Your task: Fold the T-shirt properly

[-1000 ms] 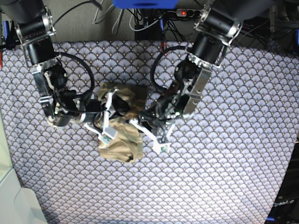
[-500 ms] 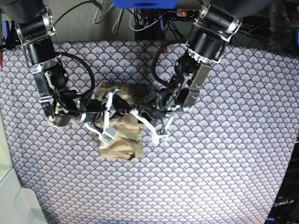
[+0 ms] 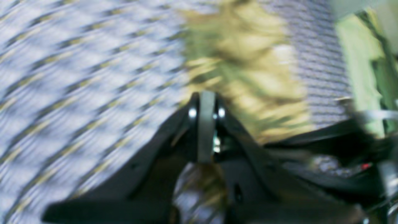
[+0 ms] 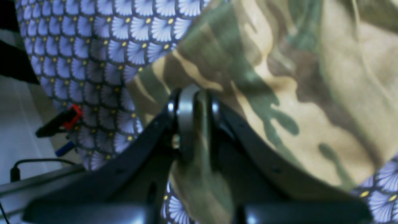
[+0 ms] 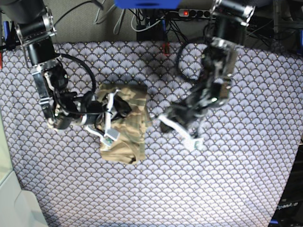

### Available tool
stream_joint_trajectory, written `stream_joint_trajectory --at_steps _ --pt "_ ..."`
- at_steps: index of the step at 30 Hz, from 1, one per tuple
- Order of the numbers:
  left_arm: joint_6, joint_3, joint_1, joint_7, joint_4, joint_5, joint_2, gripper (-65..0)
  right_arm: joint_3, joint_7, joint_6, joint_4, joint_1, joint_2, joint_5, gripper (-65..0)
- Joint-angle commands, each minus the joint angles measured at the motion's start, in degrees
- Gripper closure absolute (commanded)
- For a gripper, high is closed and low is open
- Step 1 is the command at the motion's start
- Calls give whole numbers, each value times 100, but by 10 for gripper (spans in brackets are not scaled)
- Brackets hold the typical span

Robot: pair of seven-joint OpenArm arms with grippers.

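Left claw [image 5: 181, 131] now pulled right, clear of the T-shirt [image 5: 124, 124], shut and empty. Right claw [image 4: 194, 124] hovering above the shirt, empty. Fold nearly finished on desk [image 5: 236, 179].

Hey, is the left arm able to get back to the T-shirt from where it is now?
Probably yes: the left gripper sits just beside the T-shirt, with only bare patterned cloth between them.

I'm looking at a robotics lab bench: a table draped in a purple-grey fan-scale cloth [image 5: 236, 179]. Along the table's far edge run tangled black cables [image 5: 156, 23] and a power strip [image 5: 191, 13] with a red switch.
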Motion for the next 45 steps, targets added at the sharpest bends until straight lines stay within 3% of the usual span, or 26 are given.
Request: stream_joint_trajectory --at_steps 1,6,12,15,22,31,36,40,45 --pt "-60 -186 -57 29 282 -60 -39 -6 47 117 38 254 116 97 141 -58" --pt "-60 -1196 708 442 835 -34 -435 -6 56 -24 38 500 -16 115 141 -58" --pt "-86 -1733 1780 442 1635 -60 -962 -6 12 671 38 -326 -297 124 132 -58" --pt "-95 -1917 2167 433 1882 -60 -1050 -6 12 776 38 -651 -227 159 132 -58" --pt "-112 -2067 2572 433 2013 -60 -1191 -6 162 -15 38 940 -315 475 159 -56" --pt "-165 -2023 3451 442 2646 -34 -1533 -6 1973 -1009 38 2689 -1546 642 141 -56" --pt "-754 -2023 4101 442 2875 -16 -1648 -6 2922 -1105 38 3243 -2697 880 141 -56" --pt "-807 -2058 4629 442 2875 -8 -1648 -6 3353 -1044 38 3226 -3410 1170 141 -56" --pt "-807 -2023 5174 433 2831 362 -1683 -6 4100 -815 38 3226 -4412 1188 132 -55"
